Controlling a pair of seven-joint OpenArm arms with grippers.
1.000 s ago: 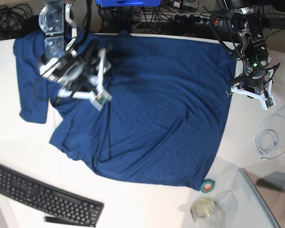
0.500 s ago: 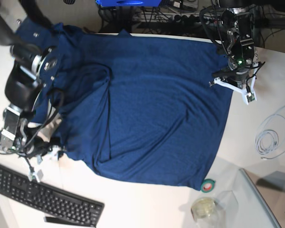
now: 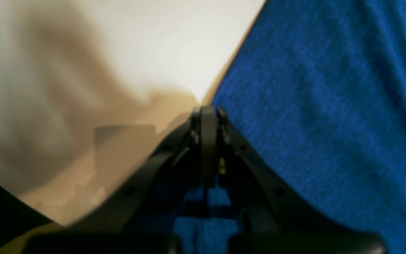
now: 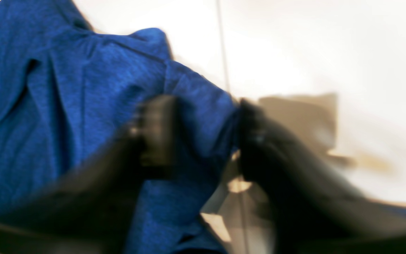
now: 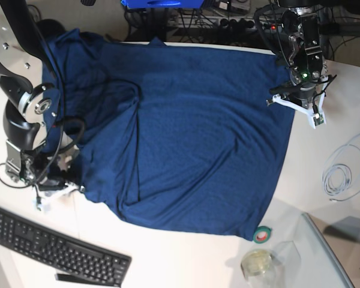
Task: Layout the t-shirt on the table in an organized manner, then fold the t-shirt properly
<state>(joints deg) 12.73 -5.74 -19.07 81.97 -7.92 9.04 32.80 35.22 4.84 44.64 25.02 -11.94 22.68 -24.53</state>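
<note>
Closing on the t-shirt (image 4: 93,91), right hand (image 4: 203,130) narrowed.

No readable text, label, brand, number or sign in any view. Keyboard (image 5: 57,246), at table's (image 5: 186,258) near edge, below t-shirt (image 5: 192,132): key legends too small to read. Green tape roll (image 5: 262,234), below t-shirt's hem corner: no legible marking. T-shirt plain, no print. Both wrist views blurred, nothing legible.
</note>
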